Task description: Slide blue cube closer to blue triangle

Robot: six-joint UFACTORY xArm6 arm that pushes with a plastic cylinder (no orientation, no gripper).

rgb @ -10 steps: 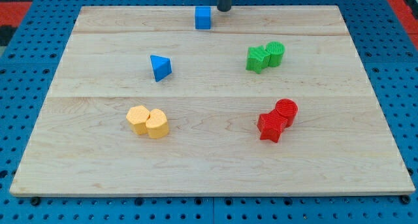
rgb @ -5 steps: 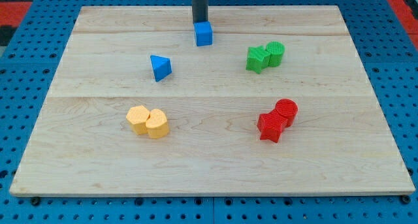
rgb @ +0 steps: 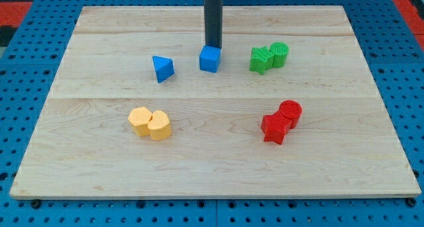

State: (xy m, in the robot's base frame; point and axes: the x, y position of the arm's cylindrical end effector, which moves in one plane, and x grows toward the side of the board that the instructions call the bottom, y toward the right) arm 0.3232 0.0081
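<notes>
The blue cube (rgb: 210, 59) sits on the wooden board (rgb: 212, 161), above the middle. The blue triangle (rgb: 162, 68) lies a short way to its left, slightly lower. My tip (rgb: 212, 47) is at the cube's top edge, touching it from the view's top. The rod rises straight up out of the view.
Two green blocks (rgb: 269, 57) stand together to the right of the cube. Two red blocks (rgb: 281, 121) sit at the lower right. Two yellow blocks (rgb: 150, 123) sit at the lower left. Blue pegboard surrounds the board.
My tip came in from the top right to behind the blue cube and pushed it down the view. The cube now lies level with the blue triangle; the triangle has not moved.
</notes>
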